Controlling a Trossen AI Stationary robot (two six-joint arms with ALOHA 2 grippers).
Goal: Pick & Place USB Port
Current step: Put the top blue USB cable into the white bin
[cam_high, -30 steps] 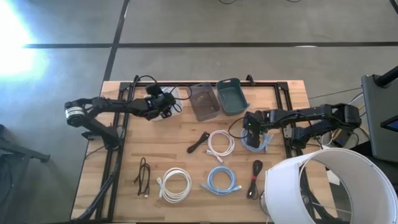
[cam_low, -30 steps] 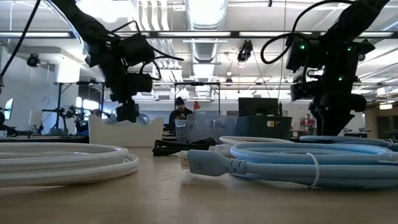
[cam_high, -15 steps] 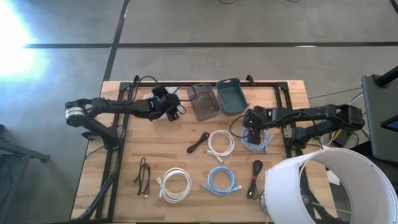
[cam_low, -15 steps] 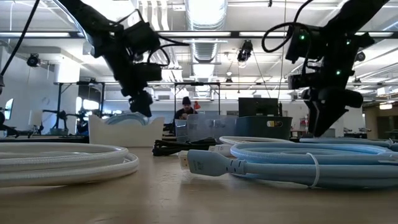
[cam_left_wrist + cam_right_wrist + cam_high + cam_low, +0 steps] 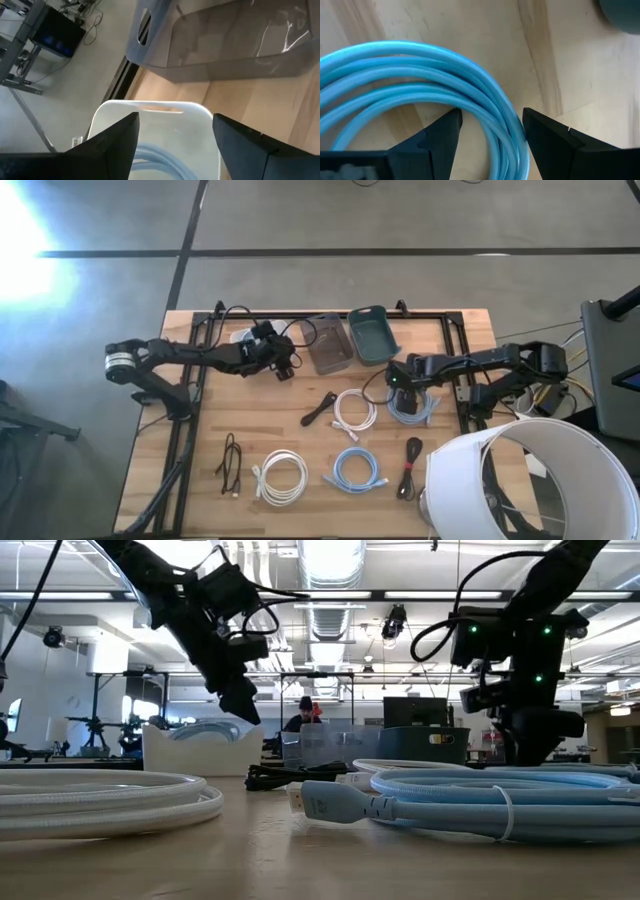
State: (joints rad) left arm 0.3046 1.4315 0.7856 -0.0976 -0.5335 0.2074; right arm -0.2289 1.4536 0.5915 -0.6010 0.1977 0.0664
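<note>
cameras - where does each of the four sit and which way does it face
High view: overhead, straight down on the table; both arms show, left end effector and right end effector.
Low view: table height, looking level past a blue cable into the room; both arms hang in.
Left wrist view: on the left arm, facing a white bin and clear bin; its open fingers show.
Right wrist view: on the right arm, close over a blue cable coil; open fingers.
Shared: clear bin, high and left wrist.
</note>
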